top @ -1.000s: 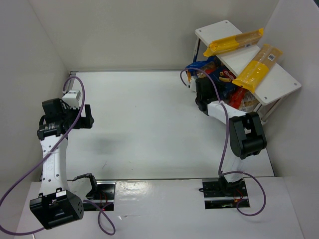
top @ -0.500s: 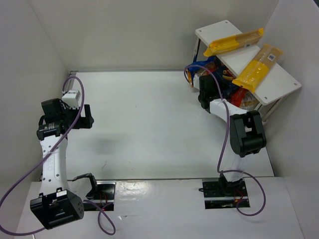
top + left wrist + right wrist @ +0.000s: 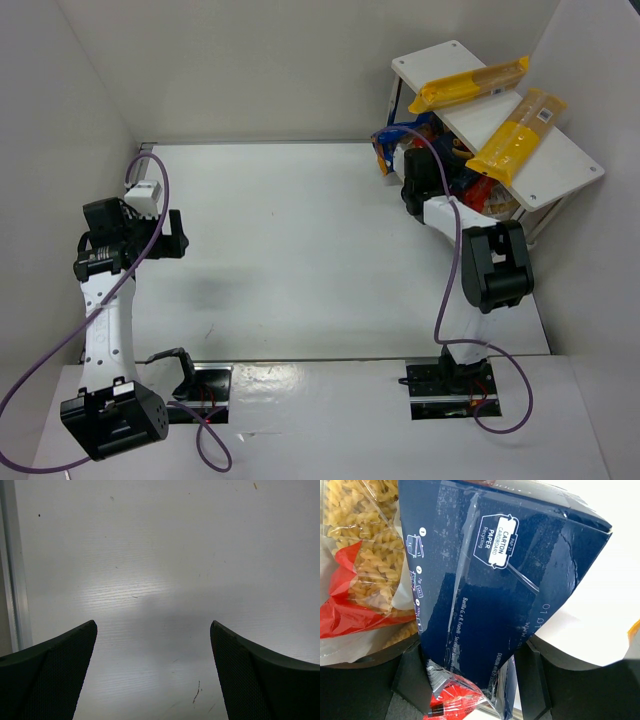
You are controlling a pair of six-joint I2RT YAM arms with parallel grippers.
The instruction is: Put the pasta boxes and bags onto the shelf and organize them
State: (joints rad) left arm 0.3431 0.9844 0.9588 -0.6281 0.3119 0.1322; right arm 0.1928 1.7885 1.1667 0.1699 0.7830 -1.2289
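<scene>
Right gripper (image 3: pixel 470 680): jaws clamped on the dark blue pasta box (image 3: pixel 495 580), which is at the lower tier of the shelf (image 3: pixel 560 165), just beside a red bag (image 3: pixel 355 595) of spirals. I judge this the stowing step. Next I must slide the box in level and release it without shoving that bag.

Legible on the box: "PAP 21 / Carton Cardboard / Paper Recycling" and "Barilla G. e R. Fratelli".

Yellow bags (image 3: pixel 468 83) lie on the top board.

Left gripper (image 3: pixel 152 670): jaws apart and holding nothing, over the table (image 3: pixel 165 555).

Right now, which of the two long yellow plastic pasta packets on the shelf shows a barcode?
The nearer long yellow plastic packet, at the white shelf's right end: barcode label at its far tip. The rear yellow packet shows none.
</scene>
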